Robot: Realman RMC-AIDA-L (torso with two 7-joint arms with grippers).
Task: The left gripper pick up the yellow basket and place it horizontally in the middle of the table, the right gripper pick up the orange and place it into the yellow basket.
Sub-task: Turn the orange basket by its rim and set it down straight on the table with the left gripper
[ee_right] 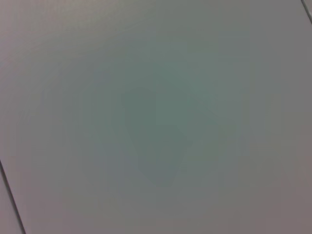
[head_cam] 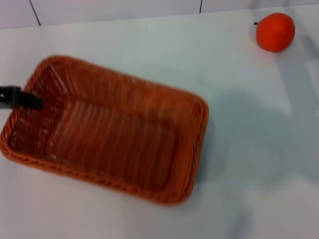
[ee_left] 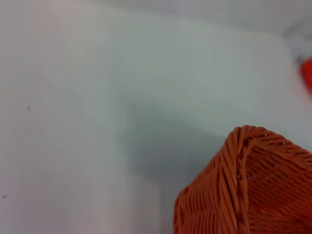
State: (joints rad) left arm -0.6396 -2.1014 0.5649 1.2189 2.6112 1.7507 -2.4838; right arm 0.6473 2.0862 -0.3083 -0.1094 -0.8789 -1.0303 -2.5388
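Note:
The basket (head_cam: pixel 124 78), orange-brown wicker, lies skewed on the left half of the white table (head_cam: pixel 149 40), its long side running from far left to near right. My left gripper (head_cam: pixel 24 98) reaches in from the left edge and is shut on the rim at the basket's left end. The left wrist view shows a corner of the basket (ee_left: pixel 243 185) with a shadow on the table below it. The orange (head_cam: pixel 275 32) sits alone at the far right of the table. The basket is empty. My right gripper is out of view.
The far table edge runs along the top of the head view, with a tiled surface (head_cam: pixel 99 10) behind it. The right wrist view shows only a bare tiled surface with dark seams at two corners.

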